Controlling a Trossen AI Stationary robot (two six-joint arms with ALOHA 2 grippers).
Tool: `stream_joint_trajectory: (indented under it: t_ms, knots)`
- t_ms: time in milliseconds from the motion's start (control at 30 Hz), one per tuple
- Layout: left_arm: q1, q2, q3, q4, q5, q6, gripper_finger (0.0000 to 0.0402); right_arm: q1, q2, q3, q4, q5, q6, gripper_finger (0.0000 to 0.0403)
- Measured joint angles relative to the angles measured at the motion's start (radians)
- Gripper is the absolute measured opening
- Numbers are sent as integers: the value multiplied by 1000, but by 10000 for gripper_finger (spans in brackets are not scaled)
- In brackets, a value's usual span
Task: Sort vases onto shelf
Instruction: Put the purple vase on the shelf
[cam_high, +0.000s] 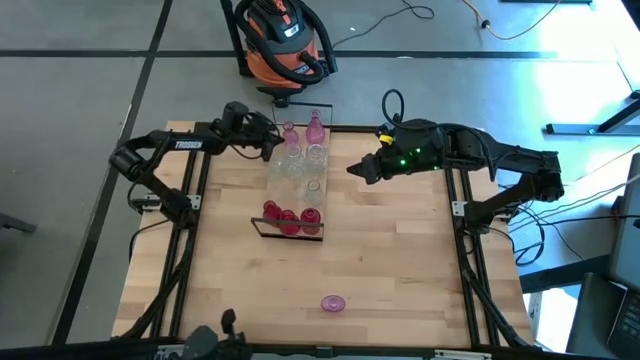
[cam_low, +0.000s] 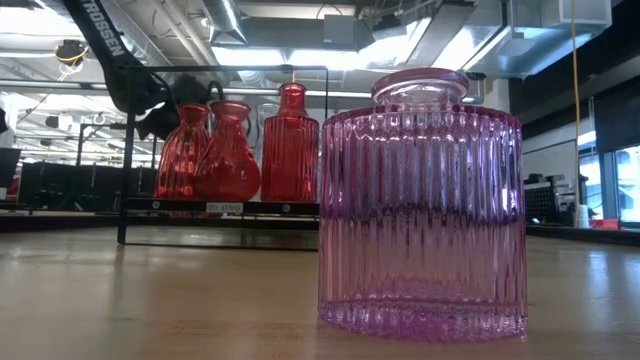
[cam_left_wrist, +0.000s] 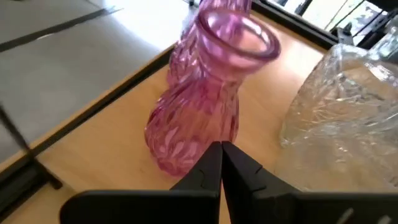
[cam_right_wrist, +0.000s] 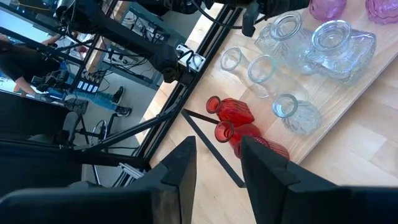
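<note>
One wide pink vase (cam_high: 333, 303) sits alone near the front of the table, not yet on the shelf (cam_high: 306, 201). Farther back, red vases (cam_high: 289, 217) fill the shelf's near end, clear ones (cam_high: 292, 170) the middle, grouped by color. At the far end the left gripper (cam_left_wrist: 221, 163) is pinched tight with nothing in it beside a pink vase (cam_left_wrist: 198, 109), while the right gripper (cam_high: 358, 169) hovers with fingers apart, waiting.

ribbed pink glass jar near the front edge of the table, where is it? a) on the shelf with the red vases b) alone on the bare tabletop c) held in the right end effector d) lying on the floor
b: the ribbed pink glass jar stands by itself on the wooden tabletop, well apart from the shelf and both end effectors.
</note>
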Motion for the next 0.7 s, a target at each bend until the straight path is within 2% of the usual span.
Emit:
stream_joint_trajectory:
  t_ms: [233, 700]
  knots:
    - [-32, 33, 0, 60, -77, -3, 0, 0, 0, 0, 0, 0, 5, 115]
    - [9, 33, 0, 112, -48, -90, 0, 1, 0, 0, 0, -27, 8, 115]
